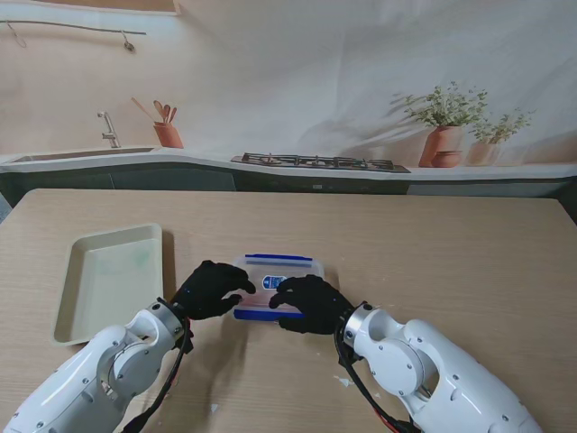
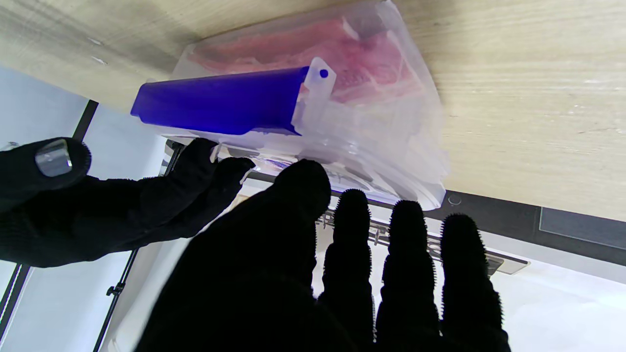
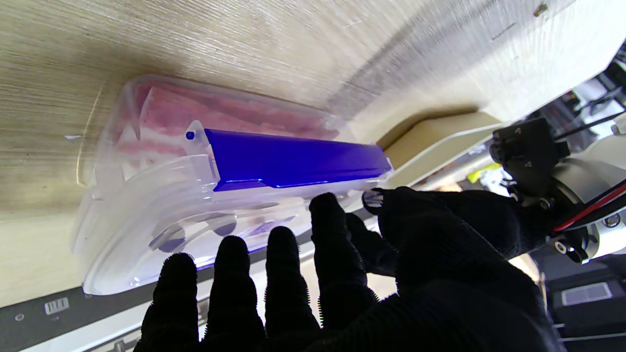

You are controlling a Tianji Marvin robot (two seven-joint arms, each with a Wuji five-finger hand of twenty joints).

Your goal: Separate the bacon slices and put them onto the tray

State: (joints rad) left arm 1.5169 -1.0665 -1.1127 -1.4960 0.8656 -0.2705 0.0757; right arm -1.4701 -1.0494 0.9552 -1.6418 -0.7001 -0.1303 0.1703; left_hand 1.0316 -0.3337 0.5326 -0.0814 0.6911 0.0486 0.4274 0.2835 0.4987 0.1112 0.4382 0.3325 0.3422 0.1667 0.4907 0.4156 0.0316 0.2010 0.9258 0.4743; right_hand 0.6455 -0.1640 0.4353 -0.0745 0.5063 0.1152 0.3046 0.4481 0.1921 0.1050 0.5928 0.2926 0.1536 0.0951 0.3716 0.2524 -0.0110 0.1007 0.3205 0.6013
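Observation:
A clear plastic box (image 1: 281,271) with blue clips stands shut on the table's middle. Pink bacon slices (image 2: 342,54) (image 3: 195,117) show through its wall. My left hand (image 1: 212,289) is held by the box's left end, fingers curled toward it. My right hand (image 1: 306,304) hovers above the box's near right part, its fingers (image 3: 288,264) stretched toward the lid. Its fingertips (image 2: 215,171) are in the air above the lid. Neither hand grips anything. The pale green tray (image 1: 108,280) lies left of the box, with nothing on it.
Behind the table runs a counter with a sink (image 1: 81,155), a utensil pot (image 1: 168,133), a stove top (image 1: 320,162) and two potted plants (image 1: 444,135). Small white scraps (image 1: 343,381) lie on the wood near my right arm.

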